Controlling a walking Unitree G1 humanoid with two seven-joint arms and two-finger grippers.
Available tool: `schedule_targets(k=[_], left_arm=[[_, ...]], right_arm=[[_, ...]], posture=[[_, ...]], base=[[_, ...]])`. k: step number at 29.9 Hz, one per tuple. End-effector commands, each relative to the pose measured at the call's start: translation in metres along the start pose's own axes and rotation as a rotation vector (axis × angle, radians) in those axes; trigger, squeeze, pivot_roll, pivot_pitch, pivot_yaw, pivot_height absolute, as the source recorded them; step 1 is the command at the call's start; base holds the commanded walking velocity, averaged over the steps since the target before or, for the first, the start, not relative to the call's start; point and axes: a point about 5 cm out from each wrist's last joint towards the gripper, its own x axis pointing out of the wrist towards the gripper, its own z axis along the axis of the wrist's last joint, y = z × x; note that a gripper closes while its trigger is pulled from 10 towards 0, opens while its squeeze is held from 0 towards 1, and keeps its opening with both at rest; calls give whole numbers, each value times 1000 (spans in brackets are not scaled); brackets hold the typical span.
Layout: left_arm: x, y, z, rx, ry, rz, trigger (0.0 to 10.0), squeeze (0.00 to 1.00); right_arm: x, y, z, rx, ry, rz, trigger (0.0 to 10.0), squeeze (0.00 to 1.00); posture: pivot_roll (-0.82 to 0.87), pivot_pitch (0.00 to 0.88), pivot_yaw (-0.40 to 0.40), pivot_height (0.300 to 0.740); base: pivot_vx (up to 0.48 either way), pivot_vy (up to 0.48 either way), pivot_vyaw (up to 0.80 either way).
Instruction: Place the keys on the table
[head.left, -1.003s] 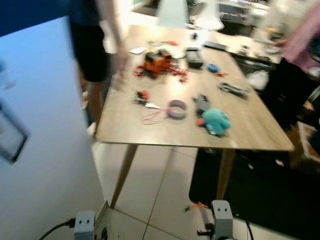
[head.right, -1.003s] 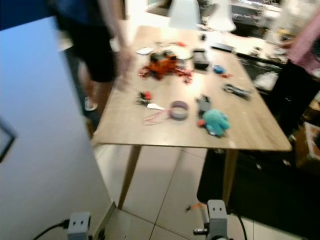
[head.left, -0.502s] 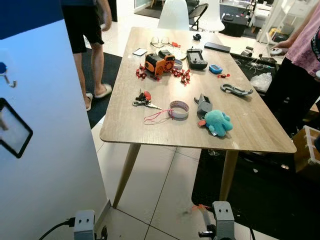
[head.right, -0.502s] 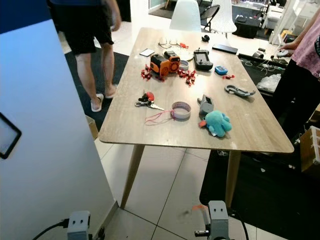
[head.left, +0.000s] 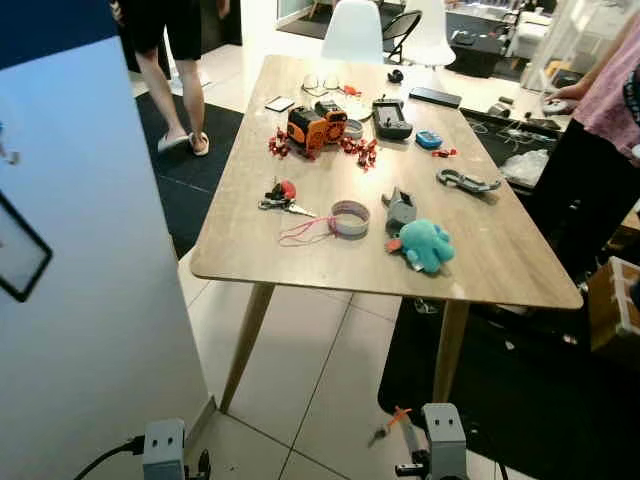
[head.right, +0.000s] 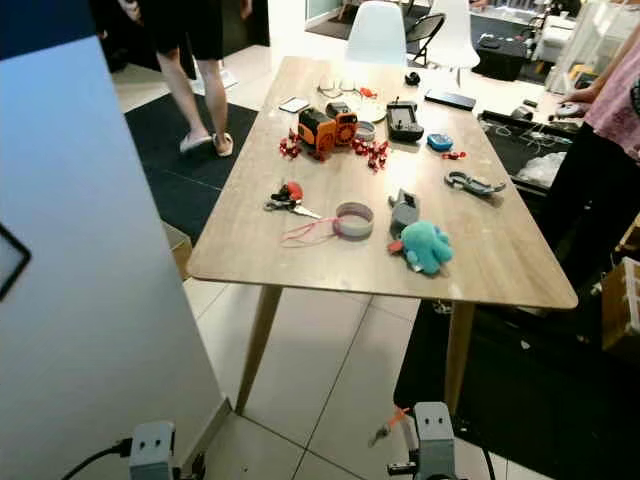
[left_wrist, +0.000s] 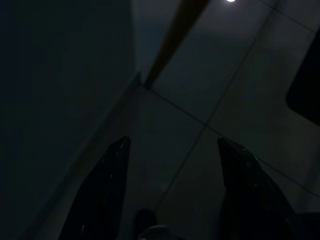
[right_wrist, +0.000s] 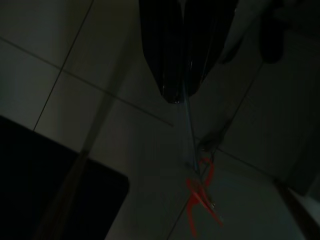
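1. The right gripper (right_wrist: 181, 92) hangs low above the floor tiles, its two fingers pressed together on a thin strap, and the keys (right_wrist: 200, 192) with an orange tag dangle below it.
2. The left gripper (left_wrist: 172, 192) hangs idle with its fingers spread and nothing between them.
3. The table (head.left: 500, 265) is near ahead, but the robot is not yet at its edge.
4. What is left, I judge: to walk closer, lift the right arm and set the keys on a bare part of the table.
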Motion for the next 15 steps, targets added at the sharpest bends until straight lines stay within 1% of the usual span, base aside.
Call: schedule_targets(k=[1, 8, 15], left_arm=[[-2, -6, -5, -12, 17, -15, 10000, 0], [-2, -6, -5, -13, 19, -15, 10000, 0], [-2, -5, -6, -5, 26, -12, 10000, 0]], right_arm=[[-2, -3, -4, -4, 11, -7, 10000, 0], [-2, -4, -5, -8, 13, -9, 10000, 0], [-2, -6, -4, -11, 10, -12, 10000, 0]], posture=[[49, 80, -68, 740], [49, 77, -67, 740], [49, 72, -66, 740]], base=[[0, -450, 0], [0, -431, 0], [0, 0, 0]])
